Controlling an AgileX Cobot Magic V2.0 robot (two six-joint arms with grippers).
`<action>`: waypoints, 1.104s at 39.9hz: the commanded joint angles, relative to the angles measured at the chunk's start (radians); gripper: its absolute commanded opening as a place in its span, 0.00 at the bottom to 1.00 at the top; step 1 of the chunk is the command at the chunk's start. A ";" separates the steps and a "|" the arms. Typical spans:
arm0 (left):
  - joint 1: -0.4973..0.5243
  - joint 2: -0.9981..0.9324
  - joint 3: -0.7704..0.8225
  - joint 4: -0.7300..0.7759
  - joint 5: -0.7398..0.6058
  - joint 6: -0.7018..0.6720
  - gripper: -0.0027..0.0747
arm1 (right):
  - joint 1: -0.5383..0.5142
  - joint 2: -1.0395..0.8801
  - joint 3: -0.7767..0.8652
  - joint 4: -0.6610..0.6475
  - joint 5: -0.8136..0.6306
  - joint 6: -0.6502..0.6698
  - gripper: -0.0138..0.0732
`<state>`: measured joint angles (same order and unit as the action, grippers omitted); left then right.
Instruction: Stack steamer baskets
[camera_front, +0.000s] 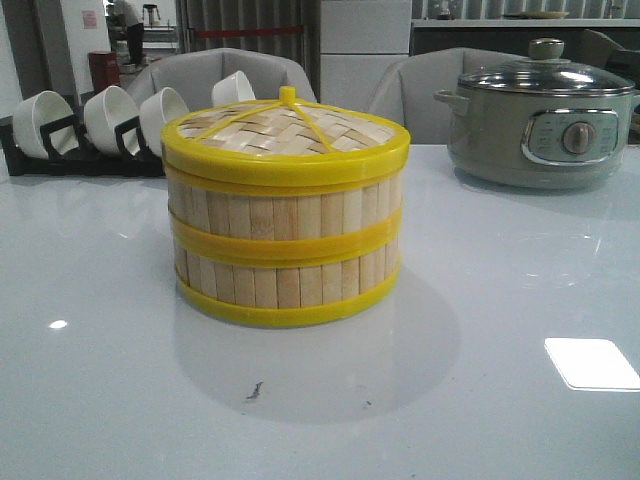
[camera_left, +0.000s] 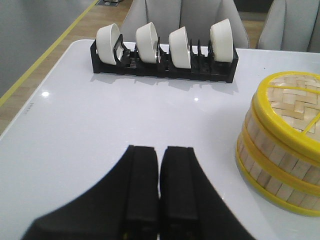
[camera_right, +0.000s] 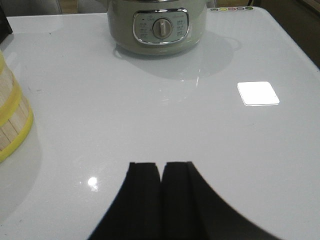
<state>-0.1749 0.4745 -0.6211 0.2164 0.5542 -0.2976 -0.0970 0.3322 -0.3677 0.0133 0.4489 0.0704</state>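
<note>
Two steamer baskets stand stacked in the middle of the white table: the upper tier (camera_front: 285, 210) on the lower tier (camera_front: 288, 282). The woven lid (camera_front: 285, 135) with its yellow knob covers the top. The stack also shows in the left wrist view (camera_left: 280, 165), and its edge in the right wrist view (camera_right: 12, 120). My left gripper (camera_left: 160, 150) is shut and empty, over bare table to the left of the stack. My right gripper (camera_right: 161, 166) is shut and empty, over bare table to the right of the stack. Neither gripper shows in the front view.
A black rack (camera_front: 70, 150) holding several white bowls (camera_front: 110, 118) stands at the back left, and shows in the left wrist view (camera_left: 165, 67). A grey electric pot (camera_front: 540, 125) with a glass lid stands at the back right, also in the right wrist view (camera_right: 157, 27). Chairs stand behind the table.
</note>
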 joint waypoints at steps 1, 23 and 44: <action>0.000 0.006 -0.027 0.004 -0.085 -0.009 0.15 | -0.005 0.004 -0.029 0.007 -0.074 -0.005 0.22; 0.000 0.006 -0.027 0.023 -0.129 -0.009 0.15 | -0.005 0.004 -0.029 0.007 -0.074 -0.005 0.22; 0.012 -0.252 0.261 0.004 -0.433 -0.009 0.15 | -0.005 0.004 -0.029 0.007 -0.074 -0.005 0.22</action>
<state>-0.1639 0.2639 -0.4187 0.2219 0.2693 -0.2976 -0.0970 0.3322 -0.3677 0.0133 0.4512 0.0704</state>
